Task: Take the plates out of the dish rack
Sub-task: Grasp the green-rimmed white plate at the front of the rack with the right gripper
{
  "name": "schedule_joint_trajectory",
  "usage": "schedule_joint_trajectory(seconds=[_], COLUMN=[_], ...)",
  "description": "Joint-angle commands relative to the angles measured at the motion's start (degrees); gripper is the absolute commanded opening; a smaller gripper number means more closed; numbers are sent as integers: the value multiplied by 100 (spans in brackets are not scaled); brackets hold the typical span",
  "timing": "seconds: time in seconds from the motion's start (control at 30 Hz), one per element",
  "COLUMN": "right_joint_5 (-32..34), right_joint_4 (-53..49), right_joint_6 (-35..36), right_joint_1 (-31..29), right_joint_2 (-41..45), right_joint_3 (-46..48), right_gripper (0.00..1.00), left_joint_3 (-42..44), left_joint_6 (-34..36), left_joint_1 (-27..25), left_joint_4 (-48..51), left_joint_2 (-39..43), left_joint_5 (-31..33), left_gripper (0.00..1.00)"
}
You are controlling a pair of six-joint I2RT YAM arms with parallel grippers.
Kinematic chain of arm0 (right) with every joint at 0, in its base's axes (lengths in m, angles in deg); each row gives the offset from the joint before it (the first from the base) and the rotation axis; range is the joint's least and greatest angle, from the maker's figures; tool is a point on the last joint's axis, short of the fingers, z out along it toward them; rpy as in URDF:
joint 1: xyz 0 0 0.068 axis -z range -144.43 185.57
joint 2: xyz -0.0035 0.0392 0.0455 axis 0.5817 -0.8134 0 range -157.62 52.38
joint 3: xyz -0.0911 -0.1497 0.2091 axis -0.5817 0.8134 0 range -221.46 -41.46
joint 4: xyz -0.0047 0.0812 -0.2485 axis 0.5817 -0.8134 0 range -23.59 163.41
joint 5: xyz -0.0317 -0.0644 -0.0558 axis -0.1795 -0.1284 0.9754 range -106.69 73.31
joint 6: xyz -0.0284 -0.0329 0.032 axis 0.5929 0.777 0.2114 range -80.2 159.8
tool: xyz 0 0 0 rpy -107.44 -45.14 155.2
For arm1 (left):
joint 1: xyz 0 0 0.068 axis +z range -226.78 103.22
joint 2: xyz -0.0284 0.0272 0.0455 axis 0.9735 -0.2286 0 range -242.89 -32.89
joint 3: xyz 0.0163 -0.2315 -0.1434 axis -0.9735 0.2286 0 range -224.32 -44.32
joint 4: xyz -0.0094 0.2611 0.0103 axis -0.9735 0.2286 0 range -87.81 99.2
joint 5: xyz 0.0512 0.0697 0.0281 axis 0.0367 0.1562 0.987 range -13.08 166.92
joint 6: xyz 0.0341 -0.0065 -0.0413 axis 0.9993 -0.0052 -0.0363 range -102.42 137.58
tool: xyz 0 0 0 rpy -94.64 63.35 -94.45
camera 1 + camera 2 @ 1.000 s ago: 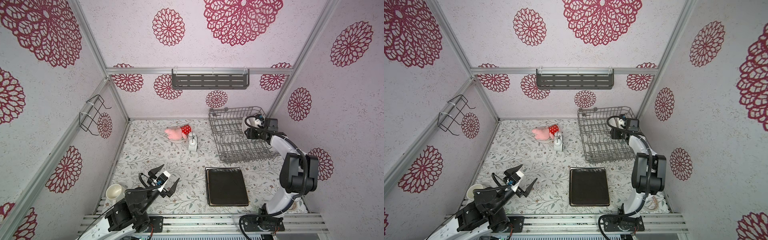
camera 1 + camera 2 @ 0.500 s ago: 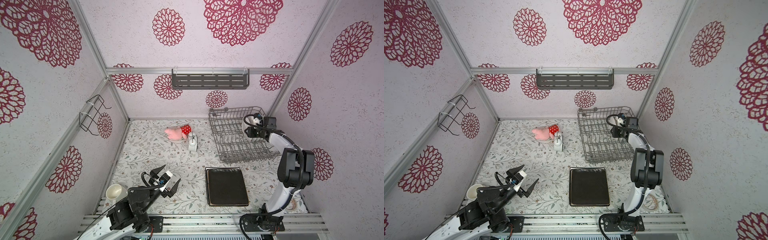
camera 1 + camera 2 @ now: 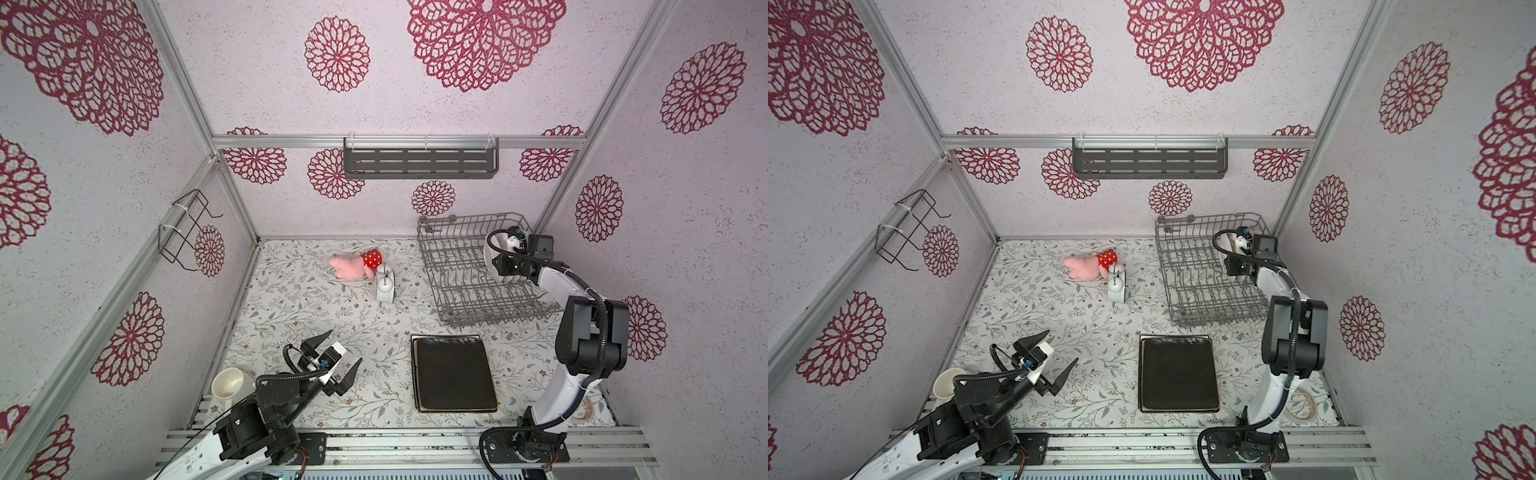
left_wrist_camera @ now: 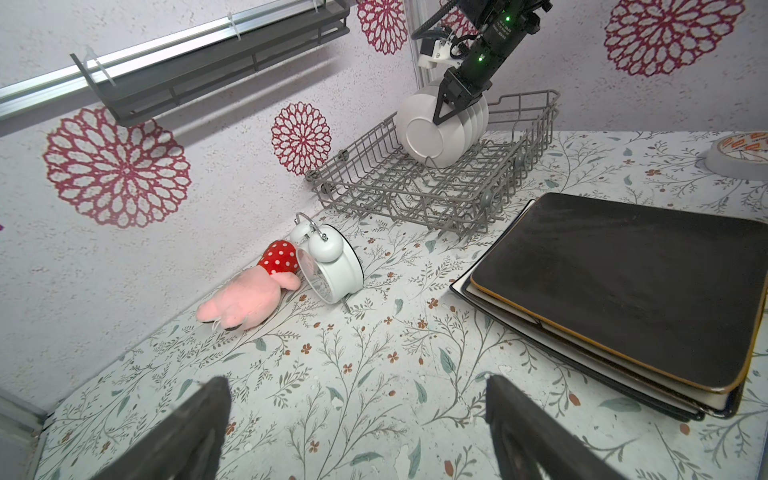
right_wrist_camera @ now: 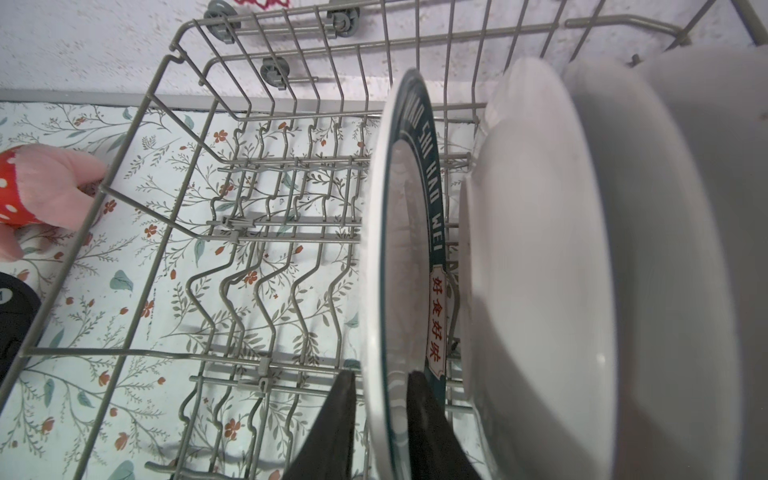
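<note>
The grey wire dish rack point(image 3: 440, 266) point(image 3: 1171, 266) point(image 4: 374, 183) stands at the back right. Several round white plates point(image 3: 490, 255) point(image 4: 424, 133) stand upright in it. My right gripper point(image 4: 446, 114) point(image 5: 380, 376) is closing on the top rim of the front one, a plate point(image 5: 411, 208) with a dark teal printed band, one finger on each face. Behind it stand plain white plates point(image 5: 540, 249). A stack of flat plates with a dark square one point(image 3: 455, 374) point(image 3: 1179, 374) point(image 4: 623, 282) on top lies on the table. My left gripper point(image 3: 345, 346) point(image 3: 1062, 346) point(image 4: 356, 380) hangs open and empty over the front left.
A white alarm clock point(image 3: 384, 284) and a pink plush toy point(image 3: 353, 266) lie left of the rack. A white mug point(image 3: 228, 382) sits at the front left corner and a tape roll point(image 4: 739, 153) at the front right. A grey shelf point(image 3: 419, 162) and a black wire holder point(image 3: 187, 228) hang on the walls.
My right gripper's jaws have closed in from wide apart around the front round plate's rim, and the right arm's elbow has shifted slightly. The left arm has barely moved.
</note>
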State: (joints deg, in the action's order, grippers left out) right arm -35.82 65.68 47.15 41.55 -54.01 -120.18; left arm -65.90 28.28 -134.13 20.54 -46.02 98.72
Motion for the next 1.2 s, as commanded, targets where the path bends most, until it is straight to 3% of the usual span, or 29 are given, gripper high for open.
schedule_joint_trajectory(seconds=[0.0,0.4,0.73,1.17], right_joint_5=[-46,-213,-677,-1137], right_joint_4=[167,201,-8,-1031], right_joint_6=[131,259,280,535], right_joint_1=[22,26,19,-238], right_joint_2=[90,399,705,1406], right_joint_3=[-4,106,-167,-711], right_gripper=[21,9,7,5], left_joint_3=[48,79,117,172], left_joint_6=[65,134,211,344], left_joint_1=[-49,-53,-59,-56], left_joint_4=[2,12,69,115], left_joint_2=[64,212,378,797], left_joint_5=[-60,-174,-314,-517], left_gripper=[97,97,97,97])
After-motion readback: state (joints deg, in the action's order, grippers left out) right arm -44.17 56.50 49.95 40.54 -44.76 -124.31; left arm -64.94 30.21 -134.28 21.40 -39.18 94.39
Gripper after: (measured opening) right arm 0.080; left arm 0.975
